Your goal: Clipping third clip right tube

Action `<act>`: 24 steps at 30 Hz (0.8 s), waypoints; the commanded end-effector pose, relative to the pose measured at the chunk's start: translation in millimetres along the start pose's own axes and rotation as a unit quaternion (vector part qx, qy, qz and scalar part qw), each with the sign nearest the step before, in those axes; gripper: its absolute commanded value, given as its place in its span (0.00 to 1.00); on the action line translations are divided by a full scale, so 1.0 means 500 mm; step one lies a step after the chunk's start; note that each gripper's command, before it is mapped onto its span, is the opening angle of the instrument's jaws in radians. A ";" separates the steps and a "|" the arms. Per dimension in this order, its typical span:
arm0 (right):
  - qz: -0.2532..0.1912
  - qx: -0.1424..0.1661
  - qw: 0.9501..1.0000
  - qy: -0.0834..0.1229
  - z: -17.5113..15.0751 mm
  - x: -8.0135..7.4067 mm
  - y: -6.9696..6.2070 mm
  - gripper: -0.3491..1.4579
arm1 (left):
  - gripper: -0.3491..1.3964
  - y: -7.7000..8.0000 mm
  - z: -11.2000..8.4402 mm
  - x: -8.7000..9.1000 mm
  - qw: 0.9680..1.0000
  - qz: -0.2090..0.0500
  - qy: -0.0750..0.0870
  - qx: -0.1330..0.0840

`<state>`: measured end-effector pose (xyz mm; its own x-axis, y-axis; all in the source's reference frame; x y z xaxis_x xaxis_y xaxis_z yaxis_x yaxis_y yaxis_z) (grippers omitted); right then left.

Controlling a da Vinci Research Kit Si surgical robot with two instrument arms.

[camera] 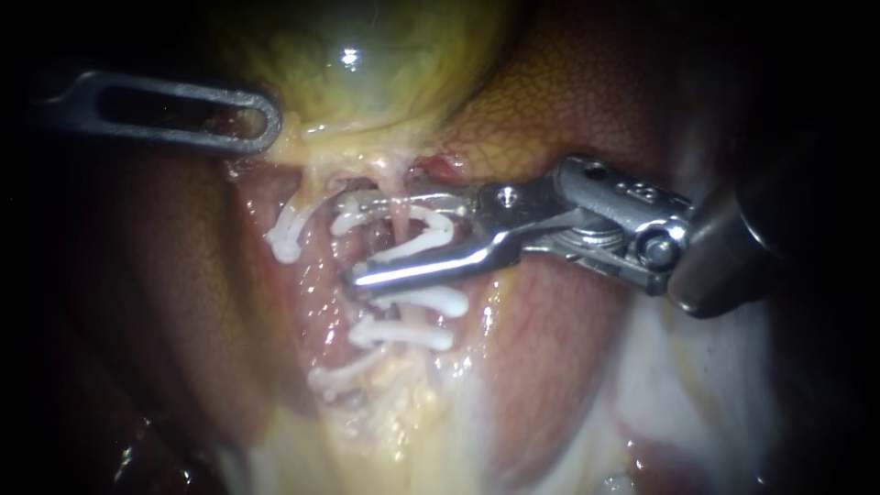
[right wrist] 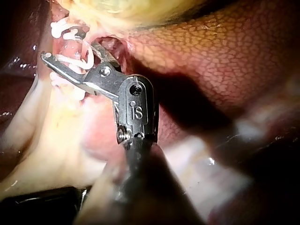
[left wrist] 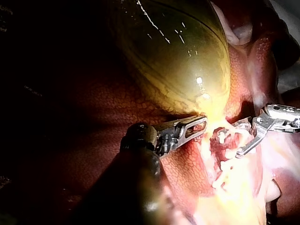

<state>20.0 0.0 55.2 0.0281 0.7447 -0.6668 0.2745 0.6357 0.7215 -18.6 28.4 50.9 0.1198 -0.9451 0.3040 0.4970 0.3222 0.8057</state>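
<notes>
Right tube (camera: 401,220), a thin pink strand, lies over the mottled red-brown liver (camera: 568,110), below the bulging yellow-green gallbladder (camera: 367,64). The slotted grey left instrument (camera: 268,119) has its jaws closed on the gallbladder's neck. The steel right instrument (camera: 348,236), jaws wide, carries an open white plastic clip (camera: 438,223) straddling the tube. Closing askew could snag 1 of the fastened clips (camera: 426,300) just below, or catch only part of the tube.

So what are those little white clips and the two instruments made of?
The white clips look like opaque matte plastic: chalky, no metallic glint. The left instrument and right instrument, which holds another clip, seem bare metal: grey with bright highlights.
</notes>
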 end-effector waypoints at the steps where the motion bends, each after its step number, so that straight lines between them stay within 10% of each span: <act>1: -0.003 -0.005 1.000 0.001 -0.0001 0.0005 0.0001 0.42 | 0.00 0.0000 0.0000 0.0000 1.000 0.000 0.000 0.000; 24: 0.010 -0.012 1.000 0.003 -0.0008 0.0010 0.0008 0.00 | 0.00 0.0000 0.0000 0.0000 1.000 0.000 0.000 0.000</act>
<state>19.6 0.7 55.5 0.0297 0.7638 -0.6448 0.2473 0.6194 0.7451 -18.6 28.4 50.9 0.1199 -0.9450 0.3041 0.4970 0.3224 0.8057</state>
